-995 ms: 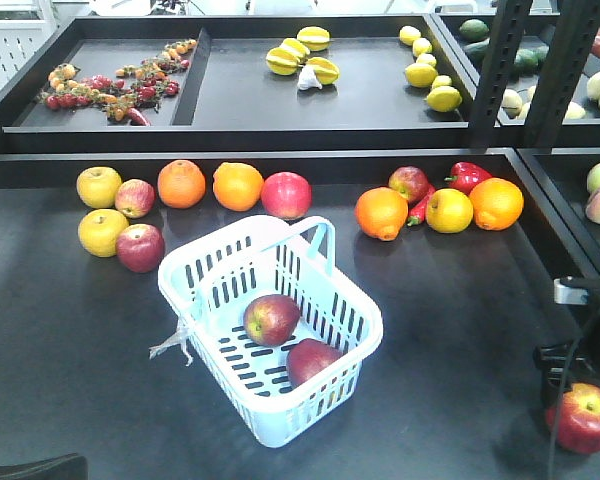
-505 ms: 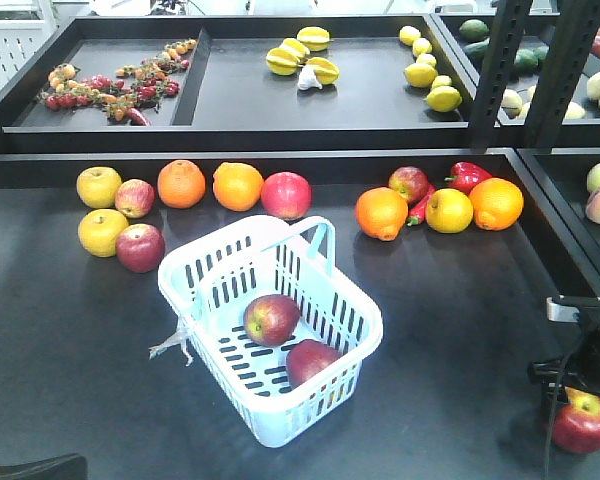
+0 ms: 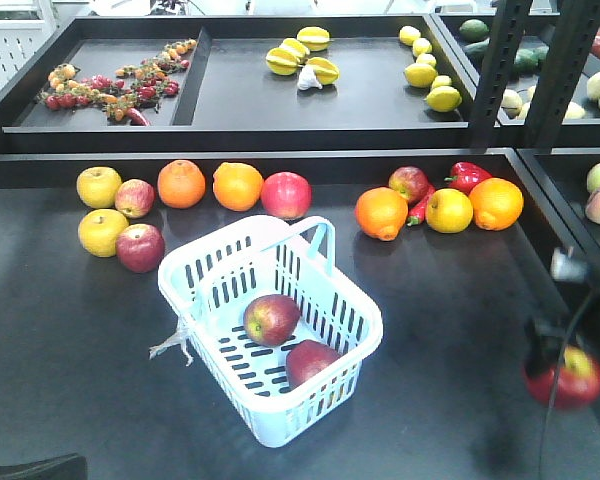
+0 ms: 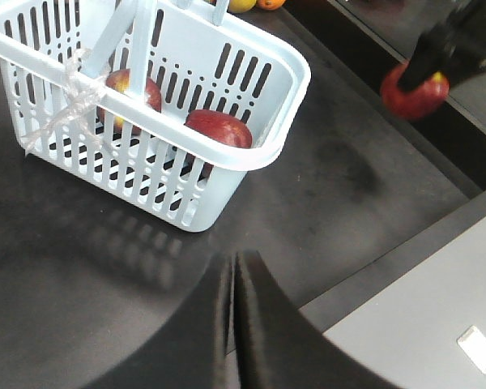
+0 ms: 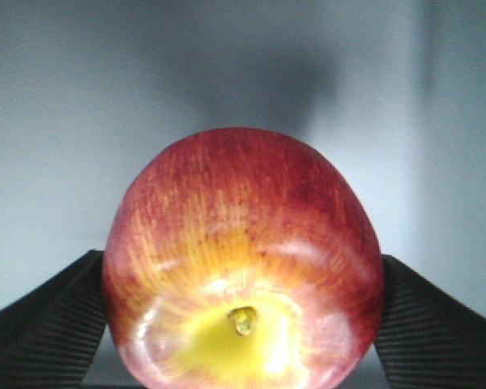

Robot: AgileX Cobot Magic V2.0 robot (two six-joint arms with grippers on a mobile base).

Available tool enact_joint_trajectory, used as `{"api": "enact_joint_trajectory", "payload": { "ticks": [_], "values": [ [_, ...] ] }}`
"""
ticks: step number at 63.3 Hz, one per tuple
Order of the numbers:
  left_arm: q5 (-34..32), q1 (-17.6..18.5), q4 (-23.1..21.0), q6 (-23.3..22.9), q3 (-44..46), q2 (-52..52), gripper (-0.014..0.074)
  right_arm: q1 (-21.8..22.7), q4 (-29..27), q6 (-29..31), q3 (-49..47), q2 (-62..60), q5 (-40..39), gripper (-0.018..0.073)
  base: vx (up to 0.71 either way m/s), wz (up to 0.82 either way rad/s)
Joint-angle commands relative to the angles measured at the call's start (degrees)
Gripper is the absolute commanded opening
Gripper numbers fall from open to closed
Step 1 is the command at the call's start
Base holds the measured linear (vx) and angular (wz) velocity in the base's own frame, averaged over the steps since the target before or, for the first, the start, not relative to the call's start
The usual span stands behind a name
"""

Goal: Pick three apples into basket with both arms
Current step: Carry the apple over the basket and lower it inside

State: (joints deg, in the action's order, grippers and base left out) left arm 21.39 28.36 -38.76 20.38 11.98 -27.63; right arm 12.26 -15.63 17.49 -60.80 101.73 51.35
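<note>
Now: third apple in the air, two already in the basket.
Right jaws pinch the third apple (image 5: 243,259) on both flanks, clear of the table; the carry should clear the basket (image 3: 358,300) rim and handle before letting go over bare slots, beside the two apples (image 3: 272,318) inside. Left jaws are pressed together, empty.

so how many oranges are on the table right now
4. Two oranges, and, sit side by side at back left; one and another at back right. None appear hidden.
</note>
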Motion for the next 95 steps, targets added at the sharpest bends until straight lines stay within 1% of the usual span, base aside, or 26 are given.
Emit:
{"api": "enact_joint_trajectory", "payload": {
  "ticks": [1, 10, 14, 15, 16, 21, 25, 37, 42, 48, 53, 61, 66, 72, 75, 84, 90, 95],
  "values": [
    [-2.6, 0.1, -1.2, 0.0, 1.7, 0.1, -0.0006, 0.2, -9.3, 5.8, -1.3, -7.6, 2.4, -0.0008, 0.0, 0.0],
    [-2.6, 0.1, -1.2, 0.0, 1.7, 0.1, -0.0006, 0.2, -22.8, 14.2, -1.3, -13.3, 6.1, -0.0004, 0.0, 0.0],
    [-2.6, 0.1, -1.2, 0.0, 1.7, 0.1, -0.0006, -0.4, -29.5, 17.7, -1.3, -15.5, 7.4, -0.0004, 0.0, 0.0],
    [-2.6, 0.1, -1.2, 0.0, 1.7, 0.1, -0.0006, -0.7, -30.0, 18.3, -1.3, -15.7, 7.5, -0.0004, 0.0, 0.0],
    [-2.6, 0.1, -1.2, 0.0, 1.7, 0.1, -0.0006, -1.3, -31.6, 19.2, -1.3, -16.2, 7.6, -0.0004, 0.0, 0.0],
    [-2.6, 0.1, -1.2, 0.0, 1.7, 0.1, -0.0006, -4.3, -35.9, 21.0, -1.3, -17.3, 7.4, -0.0004, 0.0, 0.0],
    [-2.6, 0.1, -1.2, 0.0, 1.7, 0.1, -0.0006, -8.5, -37.6, 21.0, -1.3, -17.3, 5.8, -0.0004, 0.0, 0.0],
    [-2.6, 0.1, -1.2, 0.0, 1.7, 0.1, -0.0006, -20.9, -38.5, 20.3, -1.3, -15.0, -3.6, -0.0001, 0.0, 0.0],
    [-2.6, 0.1, -1.2, 0.0, 1.7, 0.1, -0.0006, -25.3, -39.1, 20.3, -1.3, -13.1, -9.0, 0.0, 0.0, 0.0],
    [-2.6, 0.1, -1.2, 0.0, 1.7, 0.1, -0.0006, -29.2, -39.1, 20.7, -1.3, -10.6, -14.5, 0.0006, 0.0, 0.0],
    [-2.6, 0.1, -1.2, 0.0, 1.7, 0.1, -0.0006, -31.3, -39.1, 20.7, -1.9, -8.1, -16.2, 0.0015, 0.0, 0.0],
    [-2.6, 0.1, -1.2, 0.0, 1.7, 0.1, -0.0006, -33.0, -39.0, 21.0, -4.9, -4.1, -15.7, 0.006, 0.0, 0.0],
    [-2.6, 0.1, -1.2, 0.0, 1.7, 0.1, -0.0006, -33.0, -39.3, 21.0, -7.0, -2.3, -14.8, 0.0114, 0.0, 0.0],
    [-2.6, 0.1, -1.2, 0.0, 1.7, 0.1, -0.0006, -33.0, -39.5, 21.0, -9.4, -0.3, -13.0, 0.0216, 0.0, 0.0],
    [-2.6, 0.1, -1.2, 0.0, 1.7, 0.1, -0.0006, -33.0, -39.5, 20.9, -10.3, 0.4, -12.2, 0.0298, 0.0, 0.0],
    [-2.6, 0.1, -1.2, 0.0, 1.7, 0.1, -0.0006, -33.0, -39.5, 21.0, -10.9, 0.9, -11.1, 0.0493, 0.0, 0.0],
    [-2.6, 0.1, -1.2, 0.0, 1.7, 0.1, -0.0006, -33.0, -39.4, 20.9, -10.9, 0.9, -11.2, 0.0578, 0.0, 0.0],
    [-2.6, 0.1, -1.2, 0.0, 1.7, 0.1, -0.0006, -33.0, -39.4, 21.0, -10.9, 0.9, -11.3, 0.0609, 0.0, 0.0]
  ]
}}
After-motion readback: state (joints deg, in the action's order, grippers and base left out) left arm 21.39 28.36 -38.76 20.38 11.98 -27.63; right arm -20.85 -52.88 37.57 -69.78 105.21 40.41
